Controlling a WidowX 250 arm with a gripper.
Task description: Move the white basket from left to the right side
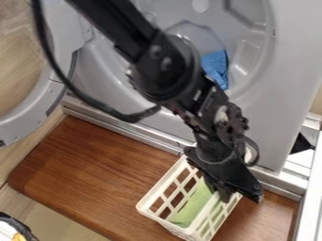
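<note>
Gripper at the rim of the white lattice basket, above its green cloth; grasping or released, cannot tell.

Basket off-white, leaning cream, its sides an open lattice of slanted four-sided holes; cloth within it soft light green, plain where it shows; crumpled cloth bright mid-blue; board warm reddish brown, streaked with darker wood grain; machine front pale grey, round door likewise; arm, gripper and cable all black.
</note>
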